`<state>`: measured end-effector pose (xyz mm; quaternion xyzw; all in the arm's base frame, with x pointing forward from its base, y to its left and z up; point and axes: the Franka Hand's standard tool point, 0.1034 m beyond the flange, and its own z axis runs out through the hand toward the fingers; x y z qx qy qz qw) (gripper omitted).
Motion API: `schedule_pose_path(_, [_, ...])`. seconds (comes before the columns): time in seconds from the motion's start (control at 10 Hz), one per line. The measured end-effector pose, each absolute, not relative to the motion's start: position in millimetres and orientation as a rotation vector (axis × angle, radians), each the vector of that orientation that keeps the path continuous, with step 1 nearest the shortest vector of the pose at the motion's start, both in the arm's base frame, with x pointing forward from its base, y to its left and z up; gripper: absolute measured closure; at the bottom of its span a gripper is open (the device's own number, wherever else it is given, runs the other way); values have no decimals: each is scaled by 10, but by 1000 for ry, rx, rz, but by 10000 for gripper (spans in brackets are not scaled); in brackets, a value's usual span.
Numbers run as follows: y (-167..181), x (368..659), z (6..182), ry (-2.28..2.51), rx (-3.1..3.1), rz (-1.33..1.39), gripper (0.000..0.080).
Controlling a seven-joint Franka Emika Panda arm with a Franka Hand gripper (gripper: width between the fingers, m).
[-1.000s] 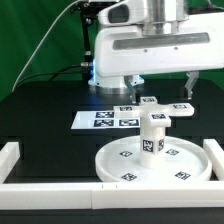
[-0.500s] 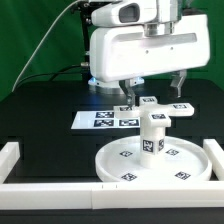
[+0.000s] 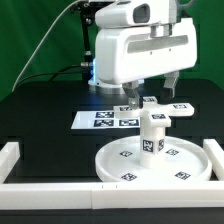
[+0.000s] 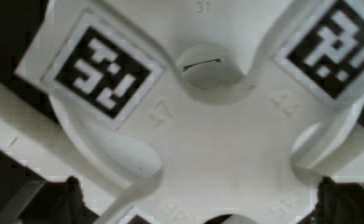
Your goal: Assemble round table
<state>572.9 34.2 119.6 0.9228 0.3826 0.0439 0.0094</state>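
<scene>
- The marker board (image 3: 105, 120) is seen at the exterior view's left, flat on the black table (image 3: 40, 115), behind the disc.
- The round disc (image 3: 153, 165) is placed near the front, with the leg (image 3: 152, 135) stood upright on its hub.
- A cross-shaped base piece (image 3: 165, 108) is carried on the leg's top.
- The gripper (image 3: 153, 97) is held open directly above that piece, fingers astride it, nothing grasped; a straight descent is judged to be needed.
</scene>
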Motion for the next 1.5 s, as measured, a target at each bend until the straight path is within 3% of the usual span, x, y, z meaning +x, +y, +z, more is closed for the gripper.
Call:
schedule_pose_path(1.2, [347,5610,1028,1239,2858,98,151])
schedule_pose_path(1.3, [347,5610,1027,1203,2874,98,280])
schedule_pose_path(1.4, [346,5610,1028,1203,2874,98,280])
schedule_pose_path(1.5, [347,5611,1028,1183,2884,99,366])
